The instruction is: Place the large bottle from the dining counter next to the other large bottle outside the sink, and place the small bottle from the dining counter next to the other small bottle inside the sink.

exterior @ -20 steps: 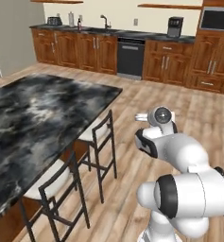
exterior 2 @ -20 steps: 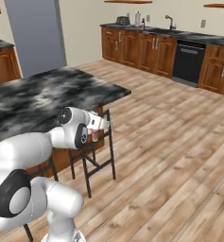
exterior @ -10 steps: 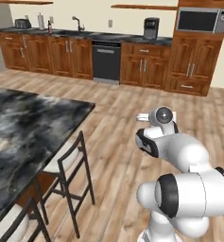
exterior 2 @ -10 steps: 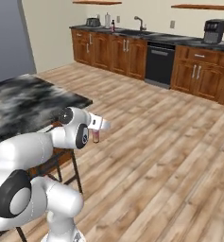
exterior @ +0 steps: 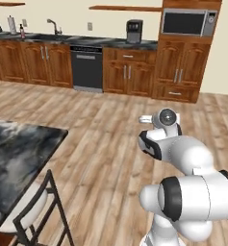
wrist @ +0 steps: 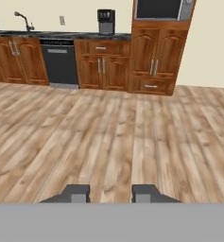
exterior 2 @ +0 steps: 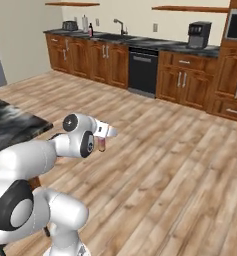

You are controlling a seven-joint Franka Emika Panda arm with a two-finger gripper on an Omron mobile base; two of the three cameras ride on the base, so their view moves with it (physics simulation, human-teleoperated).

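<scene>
The gripper (wrist: 112, 194) points level over the wood floor (wrist: 132, 142), its tips apart with bare floor between them. In the right base view a small pinkish thing (exterior 2: 101, 144) hangs just under it, too small to tell whether it is the large bottle or whether the grip is closed on it. The dining counter (exterior: 14, 153) and a chair (exterior: 33, 211) lie near on the left. Far off, a dark bottle (exterior 2: 90, 30) stands left of the faucet (exterior 2: 119, 25) on the cabinet counter (exterior 2: 155, 44).
</scene>
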